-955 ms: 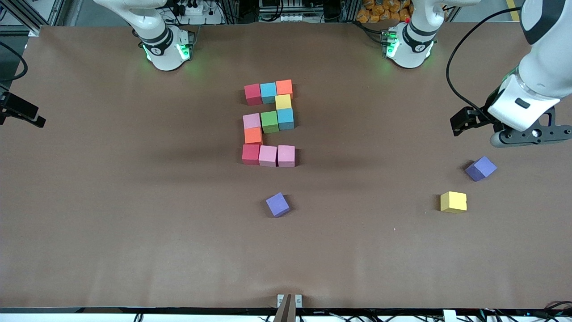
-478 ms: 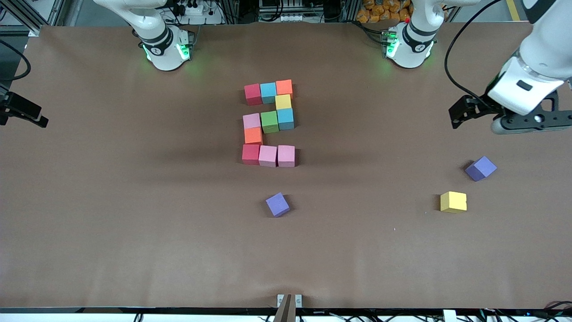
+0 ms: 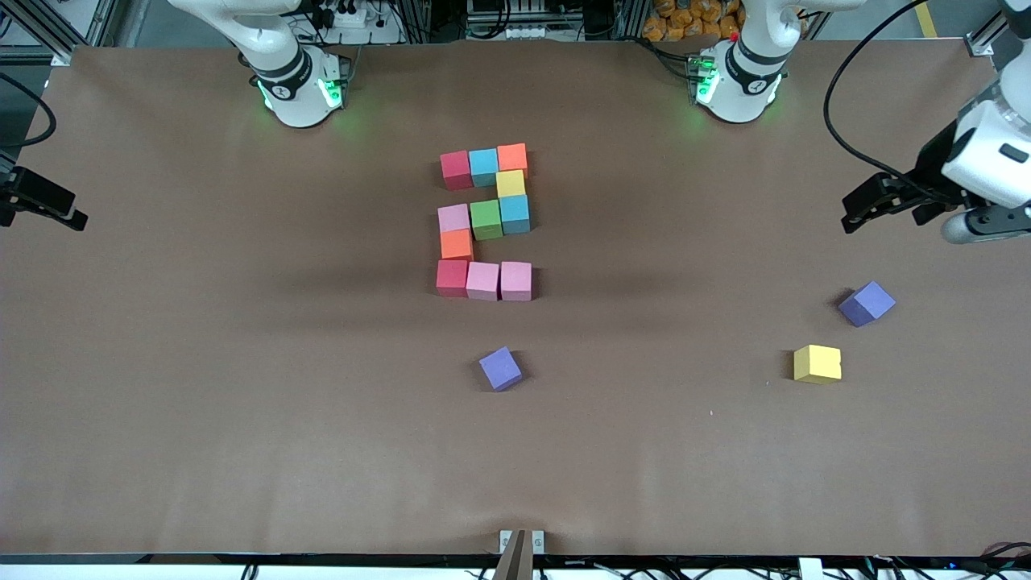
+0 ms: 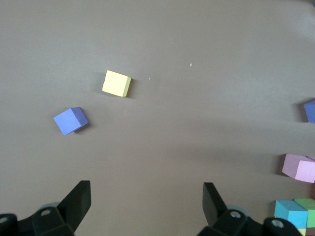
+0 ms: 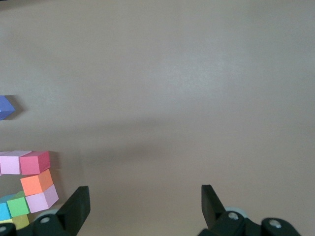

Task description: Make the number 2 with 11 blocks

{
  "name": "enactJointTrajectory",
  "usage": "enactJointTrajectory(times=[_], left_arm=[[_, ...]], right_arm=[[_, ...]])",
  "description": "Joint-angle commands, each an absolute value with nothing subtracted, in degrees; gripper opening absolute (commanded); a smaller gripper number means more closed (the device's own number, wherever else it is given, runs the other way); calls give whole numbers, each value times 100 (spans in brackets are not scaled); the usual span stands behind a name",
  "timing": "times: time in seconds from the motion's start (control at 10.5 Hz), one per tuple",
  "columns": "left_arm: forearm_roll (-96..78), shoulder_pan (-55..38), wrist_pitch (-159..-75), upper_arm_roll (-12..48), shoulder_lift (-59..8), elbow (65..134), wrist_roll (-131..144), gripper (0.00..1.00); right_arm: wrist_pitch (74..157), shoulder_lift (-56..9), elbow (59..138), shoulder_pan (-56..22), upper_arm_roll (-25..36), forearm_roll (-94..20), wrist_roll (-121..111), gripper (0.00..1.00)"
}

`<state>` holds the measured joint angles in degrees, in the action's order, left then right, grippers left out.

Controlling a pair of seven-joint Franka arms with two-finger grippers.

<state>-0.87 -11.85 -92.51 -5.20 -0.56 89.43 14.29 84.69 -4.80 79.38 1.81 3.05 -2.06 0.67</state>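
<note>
The left gripper, spread wide and empty, has been withdrawn upward toward the tabletop edge; the right gripper waits equally open; the blocks appear complete as a 2.

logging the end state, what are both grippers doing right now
Left gripper: jaws open, empty, over bare table at the left arm's end.
Right gripper: jaws open, empty, over bare table.

Blocks mid-table; three loose cubes nearer cam.
</note>
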Motion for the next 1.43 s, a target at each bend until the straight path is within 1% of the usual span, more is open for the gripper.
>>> enactJointTrajectory(times=[0.0,1.05,1.34], left_arm=[[-193,-1213,-9193,-624,167,9088,1319,100],[175,-1213,-9185,-650,106,9044,1160,100],[308,-1222,-9185,-642,105,9044,1108,100]], right_arm=[[8411,-597,7761,176,316,-202,79,100],[8411,-633,7743,246,343,-167,61,100],[8411,-686,7620,255,351,-158,70,100]])
